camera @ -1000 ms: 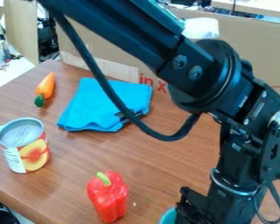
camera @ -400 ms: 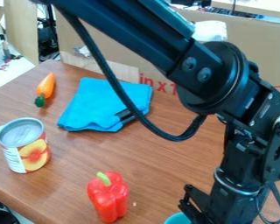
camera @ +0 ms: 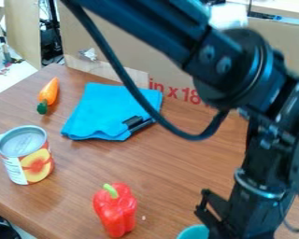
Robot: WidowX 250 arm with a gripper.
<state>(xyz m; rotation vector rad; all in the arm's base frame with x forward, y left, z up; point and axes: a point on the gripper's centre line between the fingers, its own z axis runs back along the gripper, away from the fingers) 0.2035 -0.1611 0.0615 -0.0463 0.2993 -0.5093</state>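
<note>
Camera view: a teal cup (camera: 193, 232) at the near edge shows just left of the gripper (camera: 216, 217), partly hidden by it; whether they touch, or the gripper is open or closed, I cannot tell. Farther left on the table (camera: 161, 172) is a red pepper (camera: 116, 212), then a can (camera: 28, 161), a blue cloth (camera: 105, 114), a carrot (camera: 49, 93) and cardboard (camera: 277, 44).

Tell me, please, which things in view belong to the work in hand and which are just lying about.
Seemingly in hand:
- black gripper, at lower right
- turquoise object beside it, partly cut off

Apparently just lying about:
- red pepper
- can
- orange carrot
- blue cloth
- small black object by the cloth's edge
</note>
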